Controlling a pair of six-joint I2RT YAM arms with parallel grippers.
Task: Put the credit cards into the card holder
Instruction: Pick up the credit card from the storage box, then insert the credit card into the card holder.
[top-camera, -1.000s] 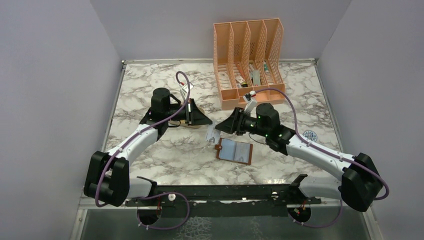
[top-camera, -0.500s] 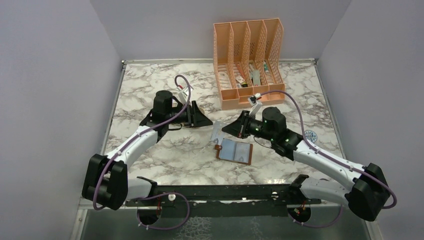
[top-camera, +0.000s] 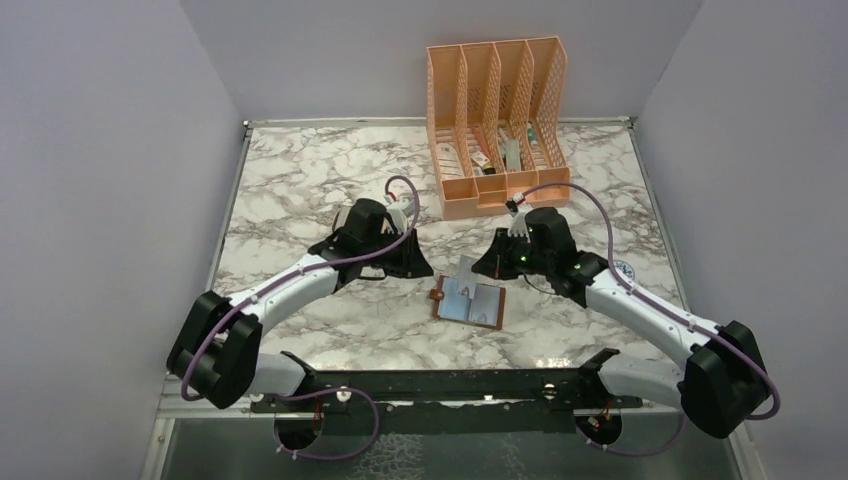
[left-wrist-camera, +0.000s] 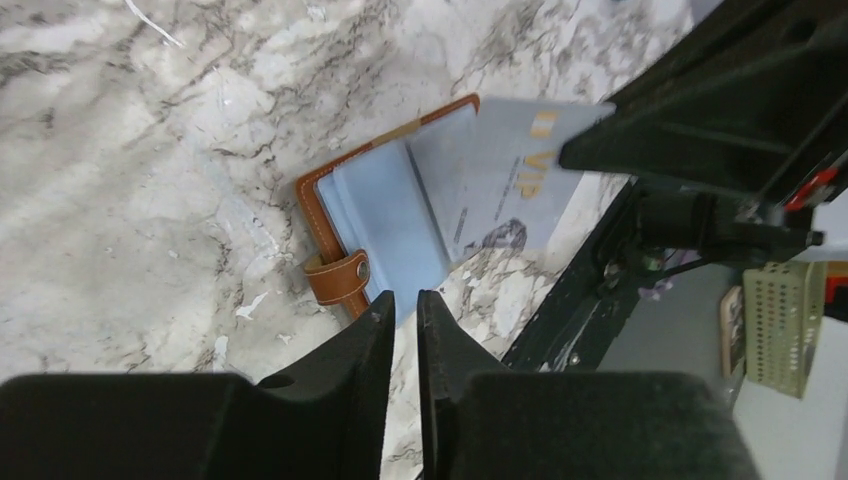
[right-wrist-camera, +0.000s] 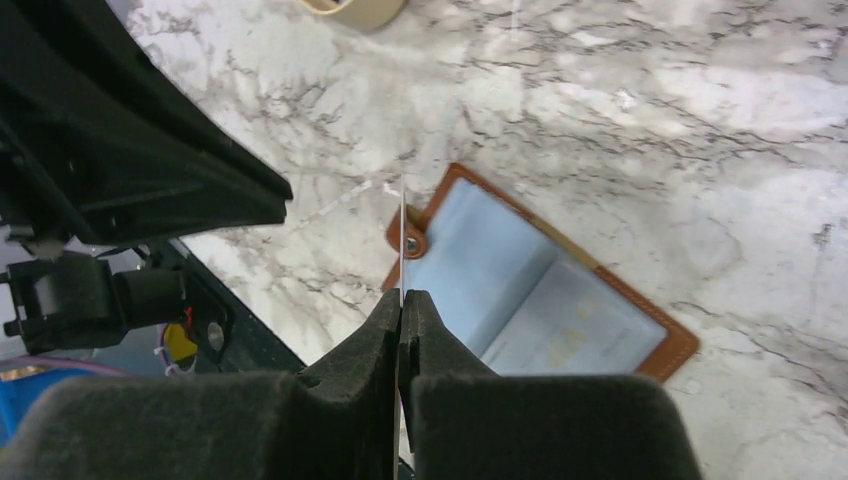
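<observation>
The card holder (top-camera: 486, 306) lies open on the marble, a brown leather wallet with pale blue pockets (left-wrist-camera: 385, 215) and its snap tab (left-wrist-camera: 336, 278) to the left. My right gripper (top-camera: 480, 268) is shut on a pale credit card (left-wrist-camera: 510, 165) with gold VIP lettering, holding it tilted over the wallet's inner side. In the right wrist view that card shows edge-on as a thin line (right-wrist-camera: 402, 235) above the right gripper (right-wrist-camera: 402, 296), with the wallet (right-wrist-camera: 530, 295) below. A card shows faintly inside one pocket (right-wrist-camera: 575, 335). My left gripper (left-wrist-camera: 403, 296) hovers by the snap tab, open by a narrow gap and holding nothing.
A tall peach four-slot organiser (top-camera: 497, 125) with small items stands at the back right. A beige oval tray (right-wrist-camera: 355, 8) sits on the marble behind the left arm. A small round blue sticker (top-camera: 621, 270) marks the table at the right. The black base rail (top-camera: 450, 385) runs along the near edge.
The right gripper closed on the pale card and carried it right, over the open wallet. The left arm lowered toward the wallet's tab, its jaws opening and then narrowing.
</observation>
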